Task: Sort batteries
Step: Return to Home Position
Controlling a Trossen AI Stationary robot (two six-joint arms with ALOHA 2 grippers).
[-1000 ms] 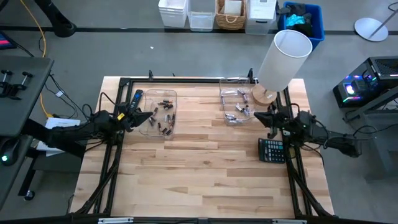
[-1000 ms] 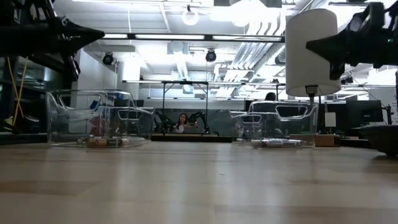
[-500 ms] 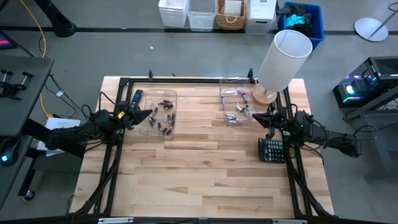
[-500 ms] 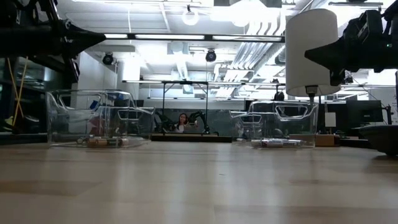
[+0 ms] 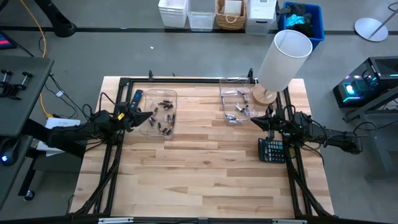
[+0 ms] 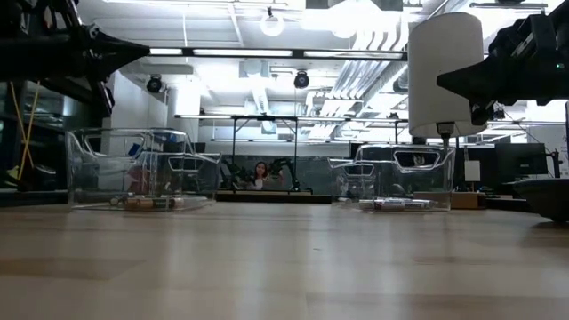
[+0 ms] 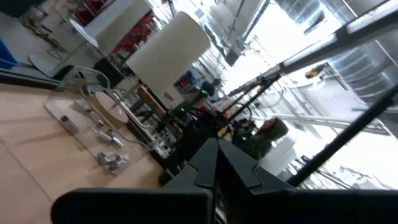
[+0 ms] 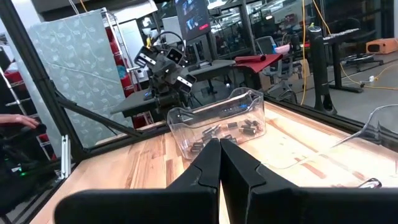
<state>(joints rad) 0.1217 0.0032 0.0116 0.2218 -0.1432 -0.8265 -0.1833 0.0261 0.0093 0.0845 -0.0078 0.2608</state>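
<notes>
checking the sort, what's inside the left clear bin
Dark batteries with copper-brown ends lie scattered on the floor of the left bin. The left end effector hangs over its left edge, covering a small patch there.

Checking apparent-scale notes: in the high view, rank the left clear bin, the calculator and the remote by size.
1. Left clear bin, plainly largest.
2. Calculator.
3. Remote: similar length but far slimmer; one end is covered, so less sure.

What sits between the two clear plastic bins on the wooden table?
Nothing: the high view shows only bare wooden tabletop between the left clear plastic bin and the right clear plastic bin.
</notes>
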